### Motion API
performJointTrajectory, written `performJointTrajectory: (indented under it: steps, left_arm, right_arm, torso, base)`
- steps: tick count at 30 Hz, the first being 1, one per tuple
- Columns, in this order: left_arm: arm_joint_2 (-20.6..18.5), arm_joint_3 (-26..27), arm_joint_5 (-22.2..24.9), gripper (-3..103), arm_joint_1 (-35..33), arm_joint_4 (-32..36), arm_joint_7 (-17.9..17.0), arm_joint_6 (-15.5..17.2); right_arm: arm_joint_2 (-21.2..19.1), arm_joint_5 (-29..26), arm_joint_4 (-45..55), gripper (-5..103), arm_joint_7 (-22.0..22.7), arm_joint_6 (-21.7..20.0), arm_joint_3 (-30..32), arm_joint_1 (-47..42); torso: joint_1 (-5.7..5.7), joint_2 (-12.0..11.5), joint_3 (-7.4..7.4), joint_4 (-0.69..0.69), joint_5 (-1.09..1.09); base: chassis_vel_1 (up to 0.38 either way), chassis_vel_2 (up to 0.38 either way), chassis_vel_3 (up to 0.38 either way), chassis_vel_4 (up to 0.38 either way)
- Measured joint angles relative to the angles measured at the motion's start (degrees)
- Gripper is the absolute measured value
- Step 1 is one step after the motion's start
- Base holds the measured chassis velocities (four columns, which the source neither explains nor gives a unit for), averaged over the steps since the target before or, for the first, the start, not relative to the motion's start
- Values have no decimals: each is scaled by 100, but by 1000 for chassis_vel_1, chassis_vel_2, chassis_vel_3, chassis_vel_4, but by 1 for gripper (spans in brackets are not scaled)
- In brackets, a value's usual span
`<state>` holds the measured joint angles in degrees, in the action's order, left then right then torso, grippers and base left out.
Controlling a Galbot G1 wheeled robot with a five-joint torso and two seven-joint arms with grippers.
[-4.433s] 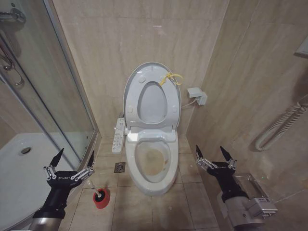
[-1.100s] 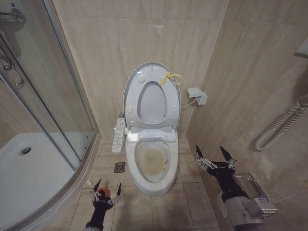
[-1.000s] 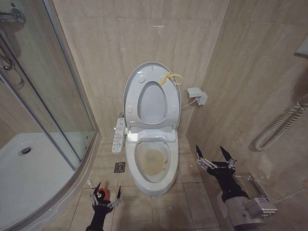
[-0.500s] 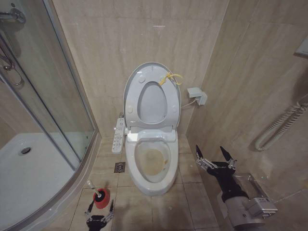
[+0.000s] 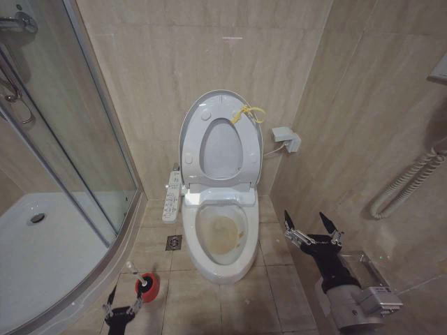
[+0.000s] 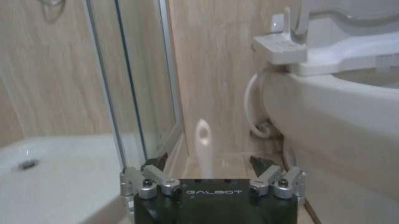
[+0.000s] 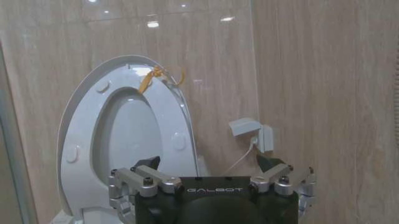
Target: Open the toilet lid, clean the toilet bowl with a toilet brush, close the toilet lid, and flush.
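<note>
glass shower door (image 5: 77, 139), white shower tray (image 5: 42, 258), floor drain (image 5: 173, 242), red holder cup (image 5: 148, 287)

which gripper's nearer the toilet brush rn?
Left. The left gripper is low by the floor, right beside the toilet brush standing in its red holder cup, fingers open. The right gripper hangs open across the toilet bowl, well away.

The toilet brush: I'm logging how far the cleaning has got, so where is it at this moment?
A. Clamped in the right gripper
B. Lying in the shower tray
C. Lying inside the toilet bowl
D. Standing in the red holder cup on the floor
D: in the head view the toilet brush stands in the red holder cup on the floor tiles, with the open left gripper just beside it.
</note>
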<state>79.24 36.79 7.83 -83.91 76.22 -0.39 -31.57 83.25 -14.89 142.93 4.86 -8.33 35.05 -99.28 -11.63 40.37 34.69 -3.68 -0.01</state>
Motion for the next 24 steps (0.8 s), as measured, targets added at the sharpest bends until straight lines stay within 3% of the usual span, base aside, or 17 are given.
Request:
performJointTrajectory:
  steps: [2,3,9,10,18,19,24]
  left_arm:
    - [-88,48,43,88,163,-121,50,-4]
    - [-130,50,84,84,233,-184,60,-3]
    - [-256,34,226,84,488,-491,172,-95]
    - [-280,18,266,71,559,-574,186,-105]
    - [-401,-146,411,71,953,-1041,383,-178]
    - [-417,-173,428,83,1015,-1126,408,-192]
    - [-473,-296,455,83,1316,-1523,524,-283]
  right_arm:
    - [0,0,0,100,0,0,0,0]
    - [0,0,0,100,0,0,0,0]
    - [0,0,0,100,0,0,0,0]
    - [0,0,0,100,0,0,0,0]
    - [0,0,0,100,0,0,0,0]
    - [0,0,0,100,0,0,0,0]
    - [0,0,0,100,0,0,0,0]
  torso:
    - [0,0,0,0,1]
    - [0,0,0,0,0]
    - [0,0,0,1,0]
    - [0,0,0,1,0]
    - [0,0,0,0,0]
    - [0,0,0,1,0]
    - [0,0,0,1,1]
  base:
    - [0,0,0,0]
    - [0,0,0,0]
    - [0,0,0,0]
    - [0,0,0,0]
    - [0,0,0,0]
    - [0,0,0,0]
    - [0,0,0,0]
